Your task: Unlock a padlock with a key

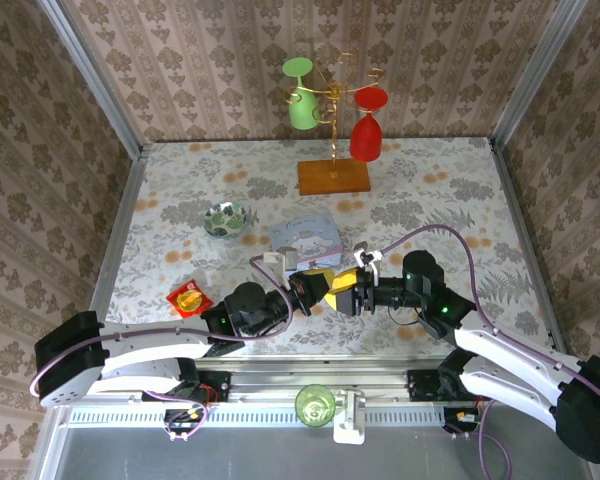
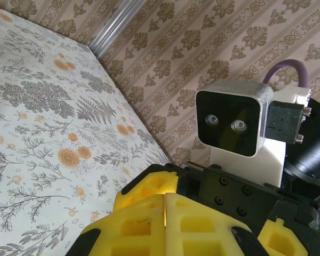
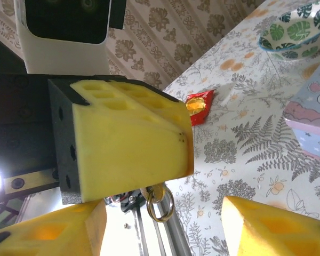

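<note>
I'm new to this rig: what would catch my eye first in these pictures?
The two yellow-padded grippers facing nose to nose at the near middle of the table: the left gripper shut, the right gripper open, a small metal ring dangling under the left one's pads. Next, the red glass and green glass hanging on a gold rack at the far edge.
</note>
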